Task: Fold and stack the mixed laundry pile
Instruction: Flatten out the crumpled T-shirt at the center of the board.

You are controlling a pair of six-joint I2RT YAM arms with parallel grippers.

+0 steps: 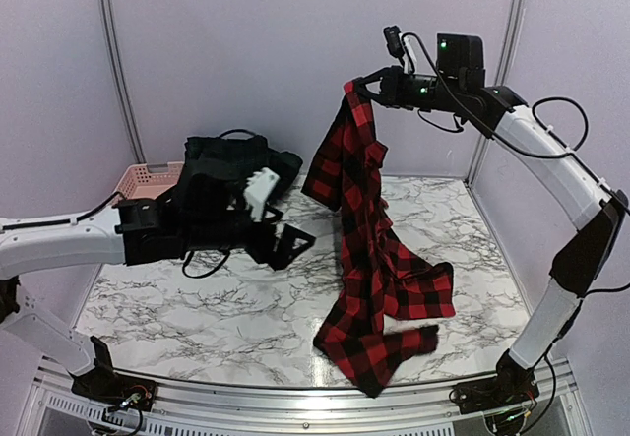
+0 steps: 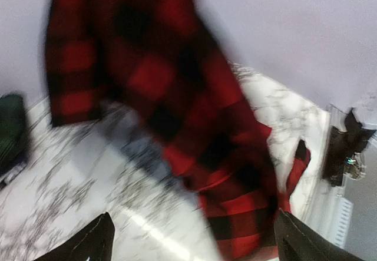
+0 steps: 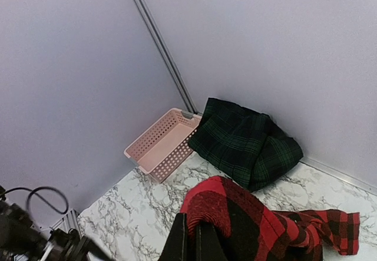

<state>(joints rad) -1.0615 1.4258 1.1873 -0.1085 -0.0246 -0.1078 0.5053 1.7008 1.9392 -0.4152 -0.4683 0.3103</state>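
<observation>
Right gripper: raised high near the back wall and clenched on a bunched fold of the checked shirt. Its own camera shows the dark fingers pinched together, with red cloth bulging over them.
Red-and-black checked shirt: hangs from that grip in one long drape. The lower end lies crumpled on the marble table, right of the middle and close to the front edge. One part spreads out flat toward the right side.
Left gripper: held out above the middle of the table, just left of the hanging shirt. Its jaws are spread wide with nothing between them. From overhead it looks apart from the cloth, though I cannot be sure.
Left wrist view: blurred. The shirt runs diagonally through the middle of it, and the two black fingertips sit far apart at the bottom corners.
Dark green plaid piece: a loose, rumpled heap at the back of the table against the wall, well apart from the shirt. From overhead the left arm partly covers it.
Pink basket: in the back left corner, just beside the green heap, with its perforated sides showing.
Rest of the pile: I can make out only these two garments.
</observation>
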